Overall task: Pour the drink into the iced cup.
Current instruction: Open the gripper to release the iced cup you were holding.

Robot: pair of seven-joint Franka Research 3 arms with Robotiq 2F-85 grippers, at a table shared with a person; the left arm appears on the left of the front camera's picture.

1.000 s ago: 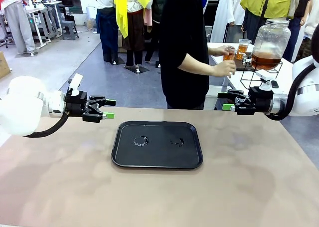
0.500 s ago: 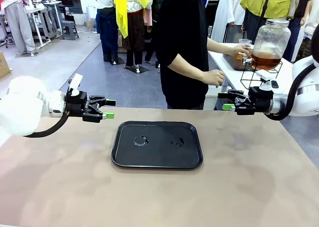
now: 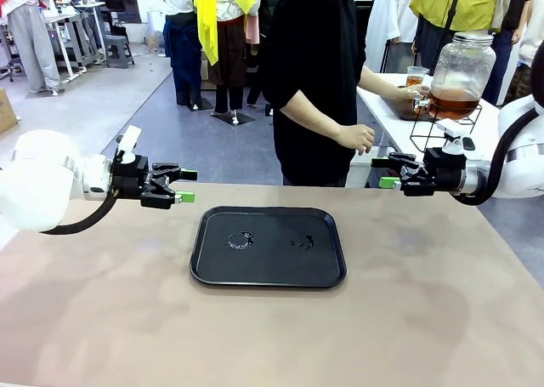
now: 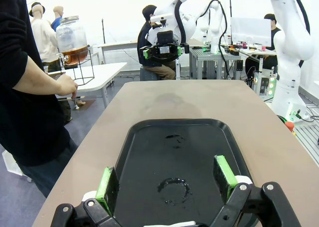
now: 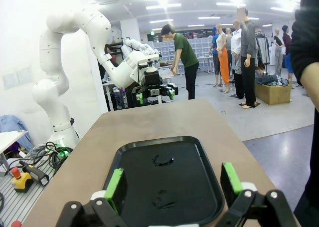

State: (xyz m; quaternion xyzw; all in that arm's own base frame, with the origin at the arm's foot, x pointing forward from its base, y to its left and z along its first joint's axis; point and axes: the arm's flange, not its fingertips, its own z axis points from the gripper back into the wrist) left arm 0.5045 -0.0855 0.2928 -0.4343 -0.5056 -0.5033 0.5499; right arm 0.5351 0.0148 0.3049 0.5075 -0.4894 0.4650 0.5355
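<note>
The amber drink [image 3: 450, 105] fills the bottom of a large glass dispenser jar [image 3: 463, 59] on a wire stand on the side table beyond my table. Beside it stands a clear cup [image 3: 416, 75] with amber liquid; whether it holds ice I cannot tell. A person in black reaches one hand [image 3: 411, 91] to that cup. My left gripper [image 3: 185, 185] hovers open left of the black tray [image 3: 212, 268], its green pads [image 4: 105, 184] apart over the tray [image 4: 144, 137]. My right gripper [image 3: 384, 173] hangs open to the tray's right, with nothing between its pads [image 5: 114, 184].
The tray [image 5: 199, 152] carries only wet ring marks [image 3: 240, 240]. The person's other hand [image 3: 357, 137] hangs near the table's far edge, close to my right gripper. Bare brown tabletop [image 3: 272, 336] surrounds the tray. Other people stand far behind.
The person has drawn one hand down from the cup to near the table's far edge and turned more side-on; the other hand stays at the cup. Neither arm has moved.
</note>
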